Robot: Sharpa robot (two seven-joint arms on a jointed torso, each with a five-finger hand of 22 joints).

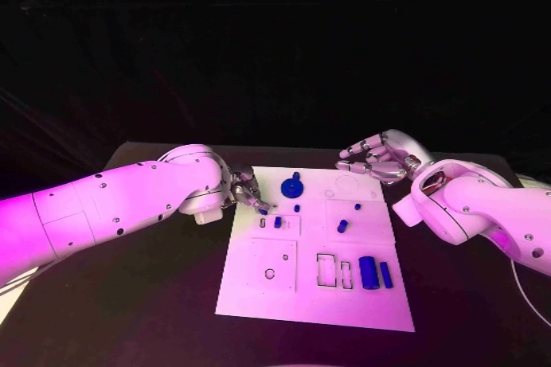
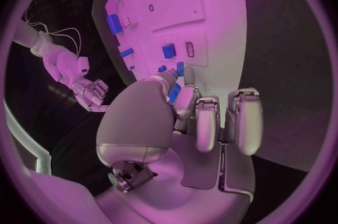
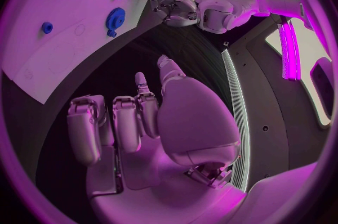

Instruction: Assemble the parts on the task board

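A black table (image 1: 161, 303) stands in a dark room, its top reaching to a straight far edge. Behind it hangs a black backdrop (image 1: 275, 56) with faint folds. In the right wrist view a bright strip of light (image 3: 287, 46) glows beside a dark panel (image 3: 267, 117) with a pale ribbed band (image 3: 236, 117) along its edge.

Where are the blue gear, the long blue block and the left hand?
blue gear (image 1: 291, 189): head view, centre of its disc.
long blue block (image 1: 368, 272): head view, middle of its top face.
left hand (image 1: 246, 193): head view, middle of the hand.
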